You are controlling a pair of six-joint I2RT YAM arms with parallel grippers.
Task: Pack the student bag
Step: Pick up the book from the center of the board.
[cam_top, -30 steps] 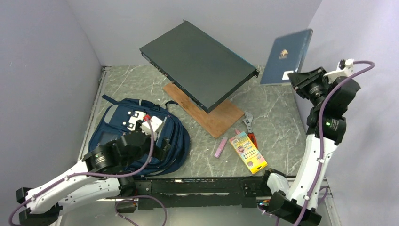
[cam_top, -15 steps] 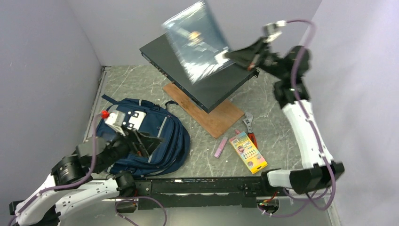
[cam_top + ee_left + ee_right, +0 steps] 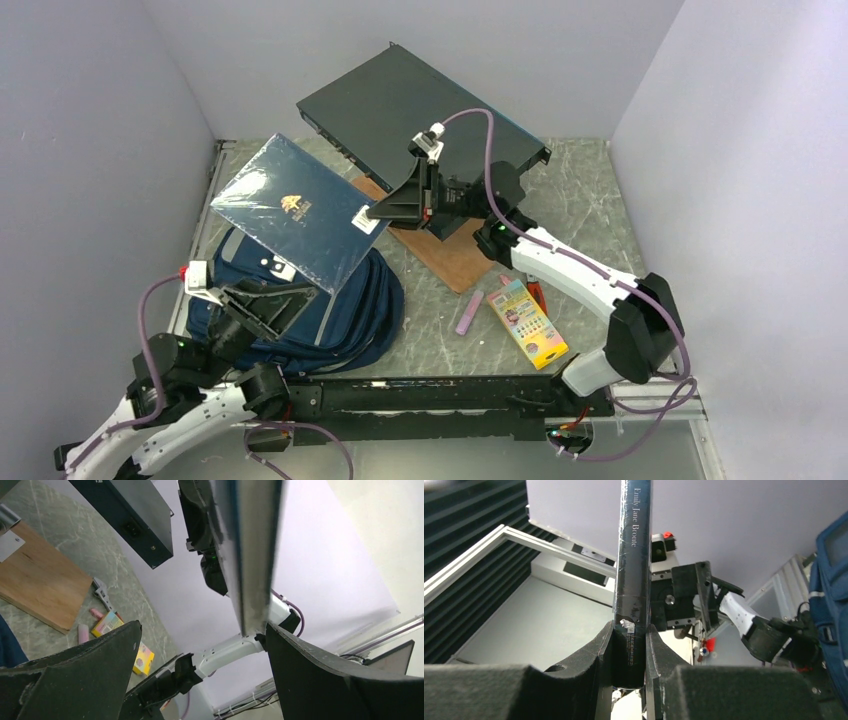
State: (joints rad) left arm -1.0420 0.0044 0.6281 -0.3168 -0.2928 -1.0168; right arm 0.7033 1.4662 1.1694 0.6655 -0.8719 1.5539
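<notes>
The student bag (image 3: 355,312) is a navy backpack lying at the front left of the table; its edge shows in the right wrist view (image 3: 835,600). A dark blue book (image 3: 290,208) hangs tilted just above the bag, with my right gripper (image 3: 386,212) shut on its corner. In the right wrist view the book's spine (image 3: 634,555) stands pinched between the pads of the right gripper (image 3: 630,647). My left gripper (image 3: 272,303) stands open above the bag, under the book. In the left wrist view the left gripper (image 3: 202,627) holds nothing, and the book's edge (image 3: 250,555) rises above it.
A flat black case (image 3: 420,125) leans on a wooden board (image 3: 462,257) at the back centre. A crayon box (image 3: 527,322), a pink stick (image 3: 469,312) and a wrench (image 3: 529,263) lie right of the bag. Walls close in left, back and right.
My right arm has swung the book from the back right corner across to above the bag. The left arm has risen above the bag, gripper still open.
</notes>
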